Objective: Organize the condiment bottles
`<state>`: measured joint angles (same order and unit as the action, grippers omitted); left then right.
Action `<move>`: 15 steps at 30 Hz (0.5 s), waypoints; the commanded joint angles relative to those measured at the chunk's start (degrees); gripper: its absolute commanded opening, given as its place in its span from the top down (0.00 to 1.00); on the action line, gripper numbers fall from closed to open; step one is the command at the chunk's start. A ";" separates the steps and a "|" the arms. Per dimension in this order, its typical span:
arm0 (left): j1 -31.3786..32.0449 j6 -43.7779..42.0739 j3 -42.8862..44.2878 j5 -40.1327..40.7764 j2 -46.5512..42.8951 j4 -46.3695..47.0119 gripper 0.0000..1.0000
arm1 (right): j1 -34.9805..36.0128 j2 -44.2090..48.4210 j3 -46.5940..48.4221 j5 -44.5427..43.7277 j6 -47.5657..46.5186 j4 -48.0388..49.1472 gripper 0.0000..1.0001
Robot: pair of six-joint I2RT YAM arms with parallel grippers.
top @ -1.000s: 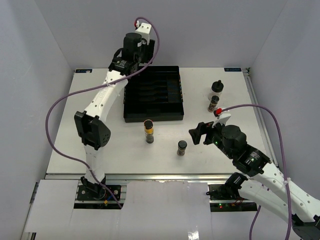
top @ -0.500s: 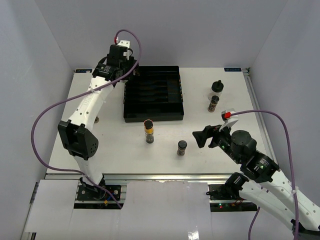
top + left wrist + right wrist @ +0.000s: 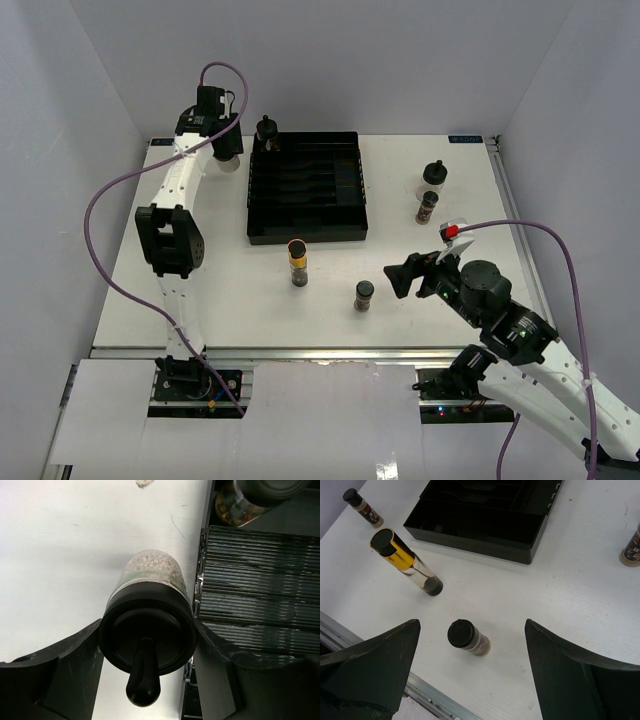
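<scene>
The black slotted tray sits at the far middle of the table, and almost all of its slots show bare. The left gripper is clamped on the black cap of a squat clear bottle, holding it just left of the tray's far-left corner, outside the wall; whether it rests on the table or hangs above it I cannot tell. The right gripper hovers spread wide with nothing in it, over the near right of the table.

One knobbed bottle stands at the tray's far-left corner, apparently inside it (the left wrist view shows it just past the wall). A third squat bottle stands far right with a dark spice jar just beside it. The yellow-banded jar stands just near of the tray, and a short spice jar sits just left of the open right fingers. Another small jar stands off to the left.

By my reading the job is barely started: one bottle placed, one in hand, the rest loose.
</scene>
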<state>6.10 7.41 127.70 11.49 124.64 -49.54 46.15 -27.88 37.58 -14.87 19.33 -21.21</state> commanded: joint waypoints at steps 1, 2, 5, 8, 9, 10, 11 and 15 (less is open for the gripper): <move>-1.49 2.05 6.13 -4.21 2.72 1.37 1.00 | 0.13 -0.44 0.75 0.16 -1.23 2.86 0.09; -1.53 2.21 6.68 -4.42 4.02 1.33 1.00 | 0.17 -0.62 0.83 0.20 -1.34 3.03 0.09; -1.53 2.75 6.36 -5.16 5.85 2.41 1.00 | 0.17 -1.08 0.91 0.19 -1.75 3.33 0.09; -1.53 3.05 4.99 -5.04 7.11 3.55 1.00 | 0.11 -1.24 0.83 -0.10 -2.28 3.75 0.09; -1.53 3.05 4.74 -4.89 7.42 3.69 1.00 | 0.17 -1.32 0.78 -0.23 -2.34 3.85 0.09; -1.53 3.05 4.70 -4.60 7.83 3.77 1.00 | 0.17 -1.41 0.66 -0.43 -2.50 3.97 0.09; -1.54 3.04 4.66 -4.35 8.23 3.86 1.00 | 0.16 -1.50 0.55 -0.63 -2.64 4.07 0.09; -1.84 2.79 4.71 -4.50 9.26 4.32 1.00 | 0.12 -1.78 0.56 -0.86 -2.72 4.12 0.09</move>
<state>4.57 9.76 130.74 7.46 134.77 -48.71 46.15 -29.42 37.58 -14.88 17.67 -20.38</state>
